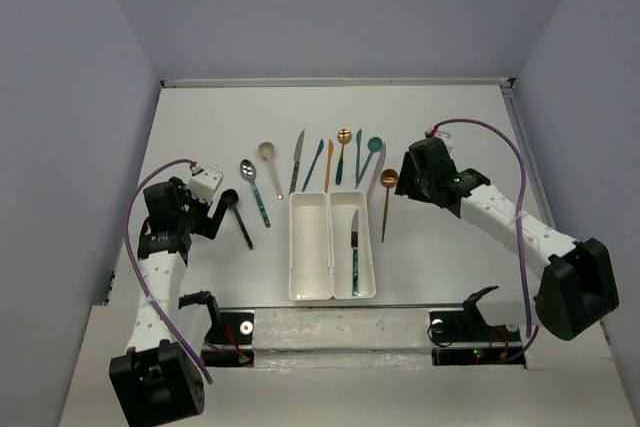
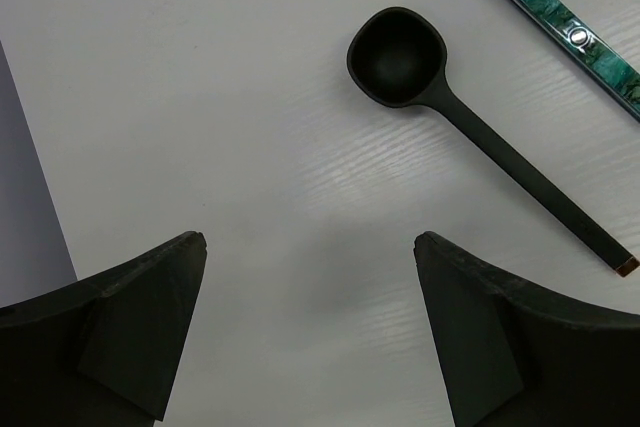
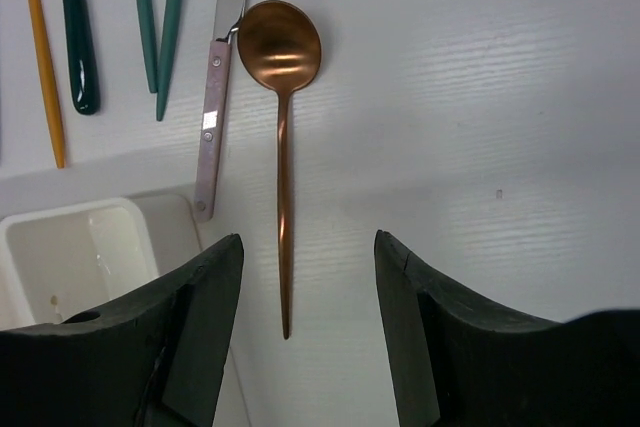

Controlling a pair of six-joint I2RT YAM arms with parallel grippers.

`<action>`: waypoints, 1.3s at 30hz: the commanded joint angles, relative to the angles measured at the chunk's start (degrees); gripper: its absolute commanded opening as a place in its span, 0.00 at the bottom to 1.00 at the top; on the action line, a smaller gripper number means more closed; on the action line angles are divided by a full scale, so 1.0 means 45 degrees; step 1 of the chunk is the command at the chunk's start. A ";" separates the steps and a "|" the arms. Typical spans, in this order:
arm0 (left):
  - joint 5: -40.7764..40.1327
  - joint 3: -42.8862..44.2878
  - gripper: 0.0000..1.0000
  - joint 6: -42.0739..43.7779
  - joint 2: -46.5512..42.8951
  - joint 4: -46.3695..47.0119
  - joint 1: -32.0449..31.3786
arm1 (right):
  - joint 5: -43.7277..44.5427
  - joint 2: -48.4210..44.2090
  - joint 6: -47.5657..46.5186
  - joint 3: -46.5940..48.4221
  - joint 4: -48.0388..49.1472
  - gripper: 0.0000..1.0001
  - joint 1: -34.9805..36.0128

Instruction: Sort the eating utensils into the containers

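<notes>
Right wrist: copper spoon (image 3: 282, 165) runs vertically, bowl topmost.

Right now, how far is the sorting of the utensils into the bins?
Done: one green-handled knife lies in the right bin; the left bin looks empty. In hand: nothing. Both claws are open, the left claw near the black spoon, the right claw by the copper spoon. Left: about eleven utensils lie loose on the table.
</notes>
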 commanded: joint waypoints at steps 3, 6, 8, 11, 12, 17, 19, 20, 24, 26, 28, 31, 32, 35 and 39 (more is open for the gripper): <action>0.0082 -0.0023 0.99 -0.0031 -0.0118 0.0269 0.0013 | -0.1057 0.1322 -0.0427 0.0324 0.1257 0.60 -0.0341; 0.0082 -0.0004 0.99 -0.0147 0.0057 0.0407 0.0013 | -0.0920 0.1519 -0.0406 0.0168 0.1453 0.59 -0.0457; 0.0043 0.0015 0.99 -0.0207 0.0155 0.0446 0.0013 | -0.0959 0.1597 -0.0406 -0.0007 0.1589 0.59 -0.0458; -0.0171 0.0074 0.99 -0.0363 0.0116 0.0407 0.0013 | -0.1134 0.1695 -0.0367 -0.0242 0.1901 0.58 -0.0458; -0.0191 0.0093 0.99 -0.0344 0.0058 0.0272 0.0013 | -0.1173 0.1714 -0.0387 -0.0339 0.2018 0.58 -0.0458; -0.0406 0.0036 0.99 -0.0033 -0.0215 0.0191 0.0013 | -0.1581 0.2531 -0.0503 -0.0167 0.2625 0.55 -0.0458; -0.0619 -0.0063 0.99 -0.0031 -0.0197 0.0231 0.0013 | -0.1759 0.3078 -0.0621 0.0127 0.2625 0.54 -0.0458; -0.0698 -0.0005 0.99 -0.0031 -0.0138 0.0173 0.0013 | -0.1760 0.3236 -0.0544 0.0167 0.2644 0.54 -0.0458; -0.1148 -0.0004 0.99 0.0106 -0.0079 0.0290 0.0013 | -0.2209 0.3960 -0.0349 0.0246 0.2567 0.50 -0.0303; -0.1148 0.0016 0.99 0.0086 -0.0118 0.0251 0.0013 | -0.1976 0.3980 -0.0153 -0.0008 0.2606 0.49 0.0028; -0.0973 -0.0121 0.99 -0.0031 -0.0216 0.0290 -0.0007 | -0.1390 0.4019 -0.0036 -0.0067 0.2567 0.49 0.0615; -0.0796 -0.0277 0.99 -0.0109 -0.0236 0.0348 0.0013 | -0.1174 0.4389 0.0160 -0.0067 0.2488 0.50 0.0733; -0.0874 -0.0277 0.99 -0.0148 -0.0236 0.0368 0.0013 | -0.1154 0.4545 0.0160 -0.0028 0.2469 0.50 0.0869; -0.1089 -0.0414 0.99 -0.0071 -0.0352 0.0427 0.0013 | -0.0999 0.5129 0.0199 0.0186 0.2411 0.49 0.1044; -0.1324 -0.0746 0.99 0.0086 -0.0587 0.0543 -0.0007 | -0.0414 0.5971 0.0529 0.0441 0.1982 0.48 0.1163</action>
